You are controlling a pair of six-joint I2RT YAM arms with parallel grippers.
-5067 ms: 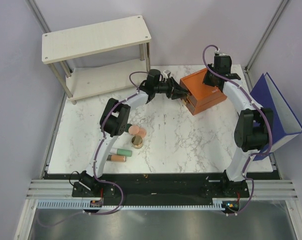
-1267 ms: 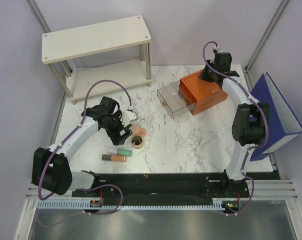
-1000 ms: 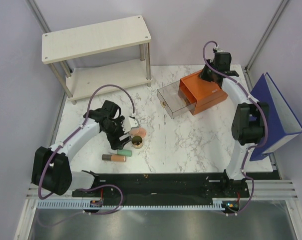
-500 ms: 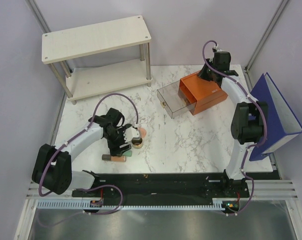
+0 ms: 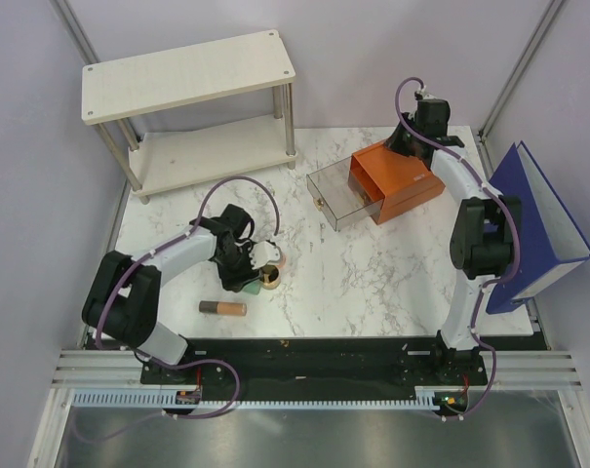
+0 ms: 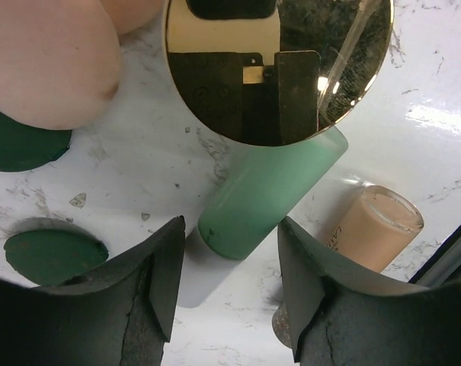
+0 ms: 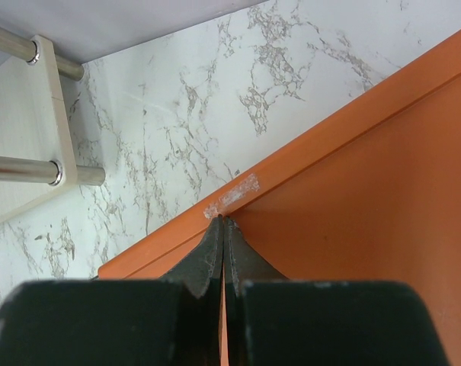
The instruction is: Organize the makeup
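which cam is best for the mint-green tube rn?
Left wrist: the mint-green tube lies large inside the open left gripper, far end hidden by the gold jar. Top external shows only a green sliver; right wrist shows none.

overhead view spans the whole table (image 5: 353,278); wrist views sit close, left sharing the mint-green tube (image 6: 268,187).

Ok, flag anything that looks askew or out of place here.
Nothing is spilled or broken. The clear drawer stands pulled out of the orange box. The mint-green tube and tan tube lie on their sides, the mint one's end hidden behind the gold-rimmed jar.
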